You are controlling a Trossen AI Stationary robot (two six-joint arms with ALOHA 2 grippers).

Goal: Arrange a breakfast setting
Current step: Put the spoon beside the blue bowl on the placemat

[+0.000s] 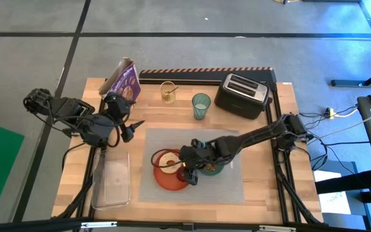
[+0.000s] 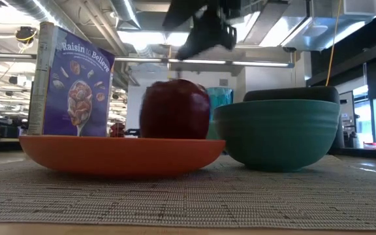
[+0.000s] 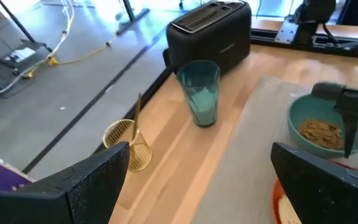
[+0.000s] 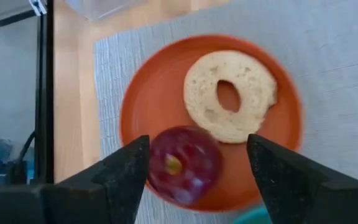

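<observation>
The right arm's jaws point(image 4: 194, 165) hang partly open and empty above the dark red fruit point(image 4: 184, 163), resting beside the bagel point(image 4: 230, 95) on the orange plate point(image 4: 142, 93) at frame centre, probably just let go.

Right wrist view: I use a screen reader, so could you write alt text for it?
An orange plate on a grey placemat holds a bagel and a dark red fruit side by side. The right gripper hangs open above the fruit.

A lab or workshop — bare concrete floor point(image 1: 192, 58); exposed ceiling ducts point(image 2: 64, 13); loose cables point(image 1: 340, 115).
</observation>
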